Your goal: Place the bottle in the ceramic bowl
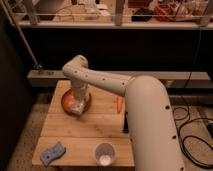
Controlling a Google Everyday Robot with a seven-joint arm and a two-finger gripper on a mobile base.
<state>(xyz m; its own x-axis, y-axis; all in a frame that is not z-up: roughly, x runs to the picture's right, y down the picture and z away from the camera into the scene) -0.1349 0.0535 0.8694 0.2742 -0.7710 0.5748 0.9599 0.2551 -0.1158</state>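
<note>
The ceramic bowl (67,100) is a shallow orange-brown bowl at the back left of the wooden table (100,127). My gripper (78,106) hangs straight over the bowl, at the end of the white arm (107,82) that reaches in from the right. A pale, clear object, which looks like the bottle (76,106), sits at the gripper's tip inside the bowl. The gripper hides most of it.
A pale translucent cup with a white bottom (104,153) stands near the table's front edge. A blue-grey sponge (52,153) lies at the front left. An orange carrot-like object (119,103) lies right of the bowl, partly behind my arm. A dark shelf and rail stand behind the table.
</note>
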